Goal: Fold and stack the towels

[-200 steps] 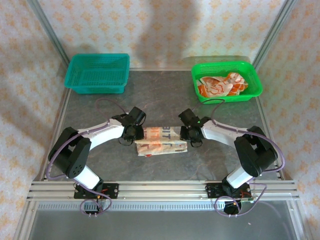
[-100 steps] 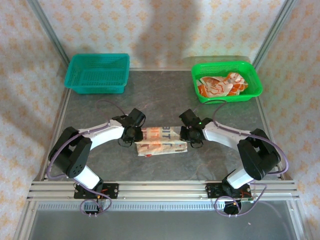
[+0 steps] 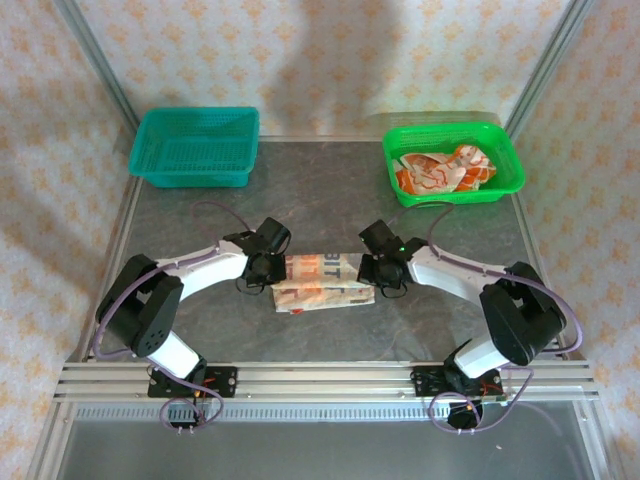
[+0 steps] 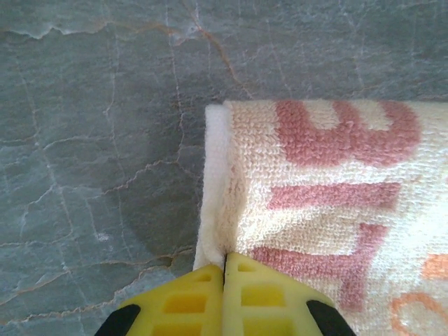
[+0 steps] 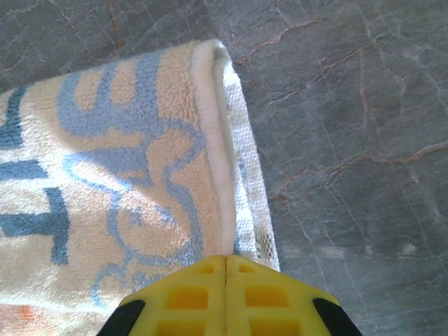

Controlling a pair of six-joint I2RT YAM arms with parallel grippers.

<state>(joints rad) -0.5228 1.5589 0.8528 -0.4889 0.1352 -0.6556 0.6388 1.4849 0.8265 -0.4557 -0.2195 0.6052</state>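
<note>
on the table [image 3: 200, 325], left gripper [image 4: 224, 257] and right gripper [image 5: 225, 259] clamp opposite ends of the towel [image 3: 320, 287].

The towel [image 4: 329, 203] is terry cloth, looped, fuzzy and matt, with a thicker plush hem. The table [image 4: 91, 140] looks like grey stone: smooth, veined with fine cracks, with a dull sheen. The left gripper [image 4: 225, 257] and right gripper [image 5: 226, 259] have fingers of smooth yellow plastic, faintly glossy. The teal basket [image 3: 195, 147] and green basket [image 3: 505, 160] are glossy plastic mesh. The rail [image 3: 320, 378] is ribbed, pale metal. The walls [image 3: 330, 60] look like matt printed paper.
</note>
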